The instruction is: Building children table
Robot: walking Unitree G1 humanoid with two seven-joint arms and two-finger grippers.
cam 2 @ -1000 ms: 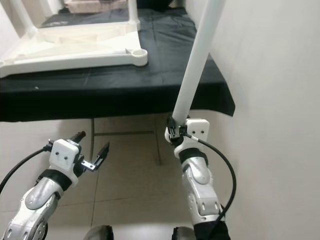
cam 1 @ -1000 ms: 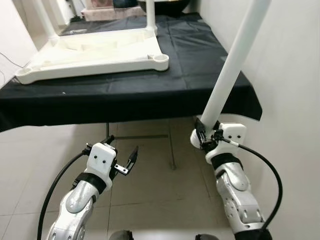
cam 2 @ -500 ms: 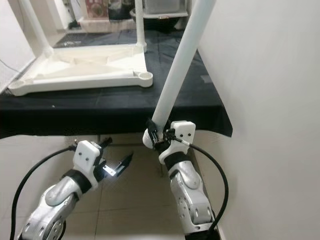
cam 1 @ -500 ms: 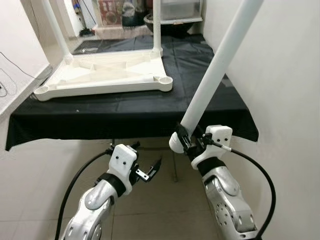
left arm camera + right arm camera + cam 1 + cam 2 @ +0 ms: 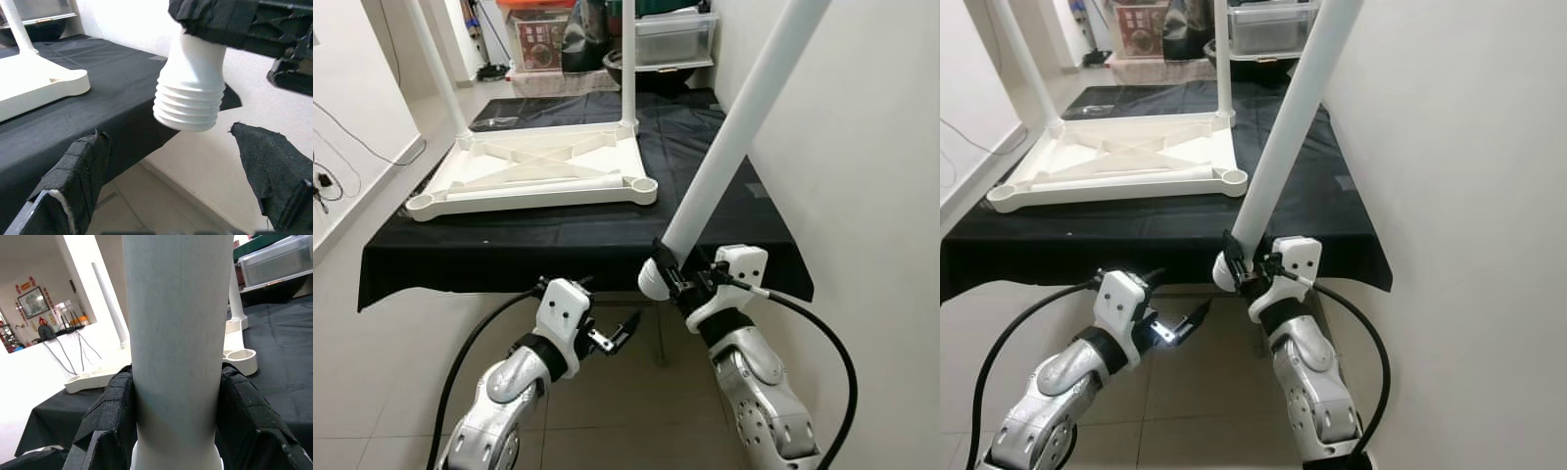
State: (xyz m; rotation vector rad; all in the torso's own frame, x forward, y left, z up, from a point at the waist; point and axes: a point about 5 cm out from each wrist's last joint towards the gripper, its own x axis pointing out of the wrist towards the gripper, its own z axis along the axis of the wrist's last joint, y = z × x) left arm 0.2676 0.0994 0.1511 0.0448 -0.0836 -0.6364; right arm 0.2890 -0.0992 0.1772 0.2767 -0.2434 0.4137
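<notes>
The leg (image 5: 734, 147) is a long, smooth white tube that slants up and away to the right, its top cut off by the picture's edge. Its lower end flares into a ribbed, threaded plug (image 5: 190, 105). The right end effector (image 5: 674, 279) grips it just above that plug, black fingers (image 5: 110, 413) pressed against both sides, in front of the desk's near edge.

The white top (image 5: 543, 176) lies upside down on the desk (image 5: 705, 186), which is draped in black cloth, with cross ribs showing and round sockets at its near corners. Two legs already stand up from its far corners, their tops out of frame.

The left end effector (image 5: 612, 338) hangs in front of the desk edge, fingers (image 5: 78, 171) spread wide and holding nothing, just beside the plug.

Boxes behind the desk include an orange-lidded one and a clear plastic one.
</notes>
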